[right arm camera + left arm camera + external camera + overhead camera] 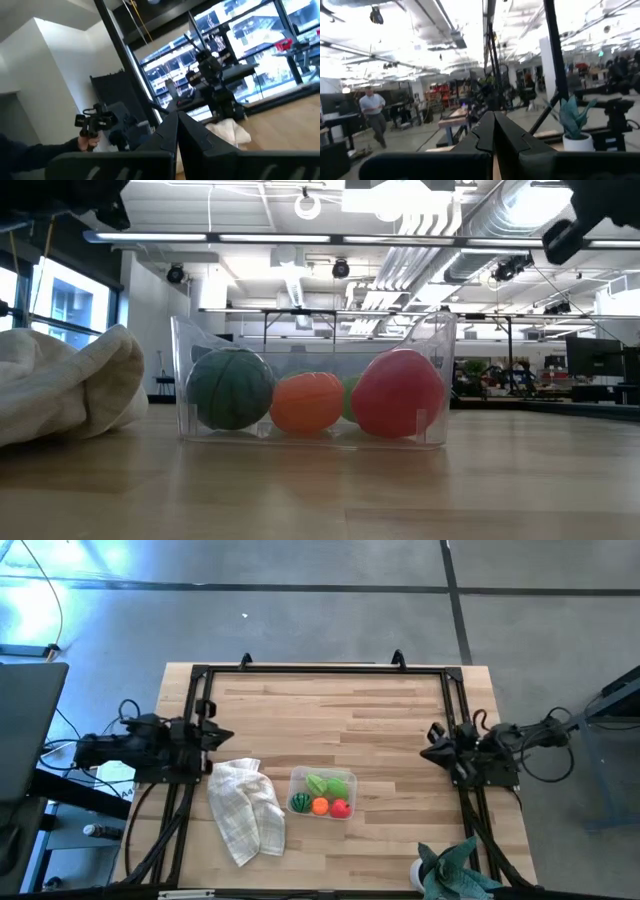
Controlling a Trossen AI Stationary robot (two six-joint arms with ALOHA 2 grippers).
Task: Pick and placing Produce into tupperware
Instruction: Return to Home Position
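**Five pieces in tupperware (294,778)**

The tupperware stands on the counter (330,710), just beside the cloth (245,810). It holds the red piece (340,808), orange piece (319,806), round green piece (300,803) and two light-green pieces (327,785). The left hand (225,736) and right hand (427,751) hang at opposite counter edges, fingers closed together, holding nothing.

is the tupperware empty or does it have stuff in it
Not empty: the tupperware holds five produce pieces, a red one, an orange one, a round green one and two light-green ones.
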